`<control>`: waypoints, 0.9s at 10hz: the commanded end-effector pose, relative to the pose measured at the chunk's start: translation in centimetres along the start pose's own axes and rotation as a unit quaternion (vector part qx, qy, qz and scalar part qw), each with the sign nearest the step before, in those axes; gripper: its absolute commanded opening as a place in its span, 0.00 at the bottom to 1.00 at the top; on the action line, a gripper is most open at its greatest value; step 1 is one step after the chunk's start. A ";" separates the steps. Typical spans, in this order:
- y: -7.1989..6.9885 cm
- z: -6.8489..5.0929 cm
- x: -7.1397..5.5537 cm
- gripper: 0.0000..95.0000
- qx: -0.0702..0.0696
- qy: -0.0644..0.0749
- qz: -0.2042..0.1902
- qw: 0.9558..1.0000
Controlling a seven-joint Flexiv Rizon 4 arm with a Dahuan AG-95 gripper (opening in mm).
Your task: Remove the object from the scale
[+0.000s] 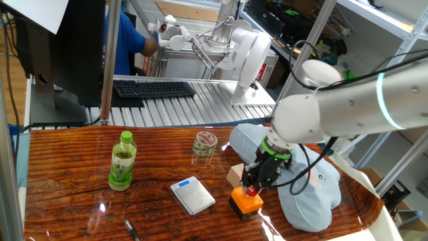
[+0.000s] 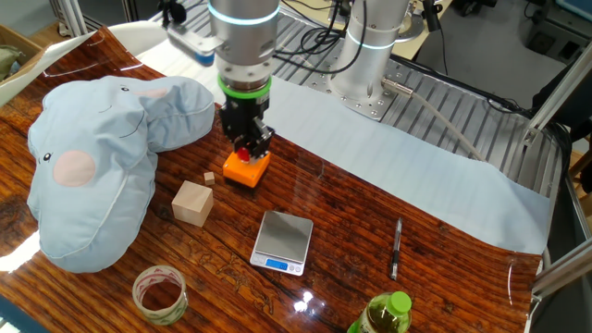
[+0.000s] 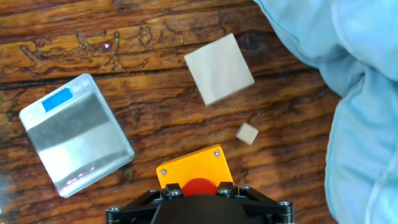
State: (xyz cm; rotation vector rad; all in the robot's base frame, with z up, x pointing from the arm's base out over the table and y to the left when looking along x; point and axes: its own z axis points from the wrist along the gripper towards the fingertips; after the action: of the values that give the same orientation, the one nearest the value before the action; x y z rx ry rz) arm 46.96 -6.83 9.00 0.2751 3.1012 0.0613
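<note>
Gripper: the gripper [image 2: 247, 148] stands straight down over the orange button box [image 2: 246, 167], its fingers at either side of the red button [image 3: 199, 185]; they look closed on it, though the hand view cuts off the tips, so I cannot tell for sure.
Button box: it sits on the wooden table [image 2: 435, 268], clear of the scale [image 2: 281, 240] and beside it (black base visible in one fixed view at [image 1: 239, 209]).
Scale: flat on the table, nothing on its silver plate, blue display [image 3: 57, 99] at one edge.
Small wooden block: a tiny tan piece [image 3: 247, 133] lies just beside the box, apart from it.
Wooden cube: the larger tan cube [image 2: 192, 203] rests near the small block, between the scale and the plush.
Plush: a pale blue soft toy [image 2: 88, 166] lies behind the cube, well apart from the scale.
Farther off: a tape roll [image 1: 205, 142], a green bottle [image 1: 122, 161] and a pen [image 2: 396, 248].
</note>
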 end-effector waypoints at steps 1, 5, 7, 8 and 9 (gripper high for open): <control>-0.1 -0.3 0.4 0.00 0.001 -0.002 -0.002 1.000; -0.2 0.5 0.4 0.00 0.001 -0.006 -0.004 1.000; -0.3 0.8 0.5 0.00 0.000 -0.008 -0.004 1.000; -0.3 0.9 0.4 0.00 0.000 -0.008 -0.004 1.000; -0.4 1.0 0.4 0.00 -0.001 -0.009 -0.005 1.000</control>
State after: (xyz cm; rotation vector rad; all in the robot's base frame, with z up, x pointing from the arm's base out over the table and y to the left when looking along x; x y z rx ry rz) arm 46.43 -7.17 8.08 0.2530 3.0860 0.0636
